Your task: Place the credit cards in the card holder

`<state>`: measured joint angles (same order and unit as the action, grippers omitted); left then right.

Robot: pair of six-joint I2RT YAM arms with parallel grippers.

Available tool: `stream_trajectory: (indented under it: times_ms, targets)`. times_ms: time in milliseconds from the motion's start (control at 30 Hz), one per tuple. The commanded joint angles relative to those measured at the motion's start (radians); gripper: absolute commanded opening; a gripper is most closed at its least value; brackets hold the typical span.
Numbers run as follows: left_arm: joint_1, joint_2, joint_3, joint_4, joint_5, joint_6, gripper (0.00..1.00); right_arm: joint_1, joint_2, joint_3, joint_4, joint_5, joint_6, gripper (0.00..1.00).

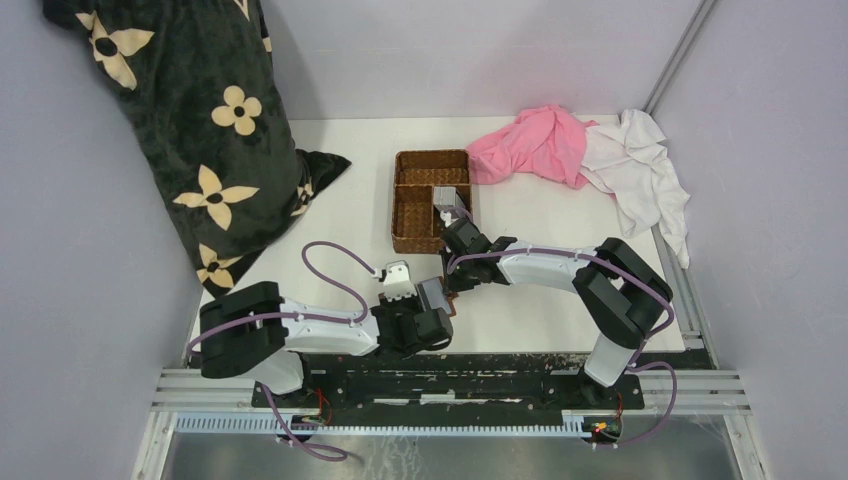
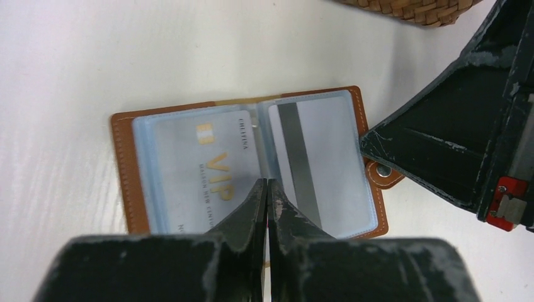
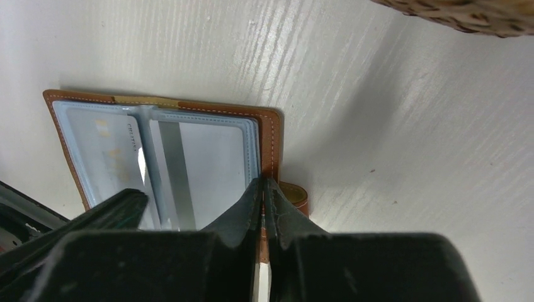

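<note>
Lying spread open on the white table (image 2: 94, 56), the brown leather card holder (image 2: 249, 151) sits between the two claws, at 6 o'clock from the wicker basket (image 1: 396, 200). Its clear sleeve at 9 o'clock carries a grey VIP card (image 2: 201, 163). The sleeve at 3 o'clock carries a card with a dark stripe (image 2: 315, 163). The left claw (image 2: 267, 187) is pressed together, its tips meeting over the holder's middle fold, with nothing seen between them. The right claw (image 3: 263, 185) is likewise closed tip to tip at the holder's 3 o'clock edge, just beside the snap tab (image 3: 296, 195); whether it nips the leather cover I cannot tell. Further grey cards (image 1: 449, 197) show in the basket's compartment at 3 o'clock. A pink cloth (image 1: 535, 145) and a white cloth (image 1: 640, 165) lie at 1 o'clock of the table, and a black flowered cushion (image 1: 200, 130) at 10 o'clock.
</note>
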<state>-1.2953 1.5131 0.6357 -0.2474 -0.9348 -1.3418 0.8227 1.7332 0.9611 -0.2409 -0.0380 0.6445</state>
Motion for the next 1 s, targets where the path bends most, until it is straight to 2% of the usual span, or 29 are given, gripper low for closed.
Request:
stream_trajectory:
  times_ms: [0, 133, 233, 300, 467, 600, 700, 767, 833, 967]
  targets:
    - [0.005, -0.101, 0.013, -0.107, -0.088, -0.047, 0.09, -0.004, -0.034, -0.012, -0.108, 0.078, -0.047, 0.12]
    - [0.005, -0.196, 0.001, -0.171, -0.119, -0.049, 0.17, -0.004, -0.08, 0.0, -0.126, 0.074, -0.057, 0.23]
    - [0.004, -0.279, 0.004, -0.221, -0.153, -0.035, 0.27, -0.004, -0.126, 0.025, -0.144, 0.079, -0.068, 0.33]
    - [0.005, -0.329, 0.005, -0.258, -0.184, -0.029, 0.4, -0.004, -0.156, 0.048, -0.154, 0.079, -0.082, 0.41]
    - [0.011, -0.433, 0.012, -0.289, -0.265, 0.008, 0.61, -0.004, -0.2, 0.168, -0.197, 0.133, -0.152, 0.59]
    - [0.046, -0.474, 0.024, -0.268, -0.293, 0.082, 0.72, -0.004, -0.158, 0.303, -0.246, 0.182, -0.233, 0.62]
    - [0.118, -0.487, 0.016, -0.17, -0.244, 0.211, 0.77, -0.006, -0.094, 0.418, -0.298, 0.218, -0.277, 0.61]
    - [0.186, -0.488, 0.0, -0.052, -0.166, 0.323, 0.77, -0.012, -0.048, 0.478, -0.299, 0.231, -0.31, 0.58]
    - [0.262, -0.484, -0.012, -0.001, -0.096, 0.374, 0.78, -0.032, -0.006, 0.532, -0.302, 0.27, -0.295, 0.55]
    - [0.365, -0.476, -0.038, 0.114, 0.0, 0.458, 0.77, -0.097, 0.06, 0.613, -0.29, 0.243, -0.248, 0.5]
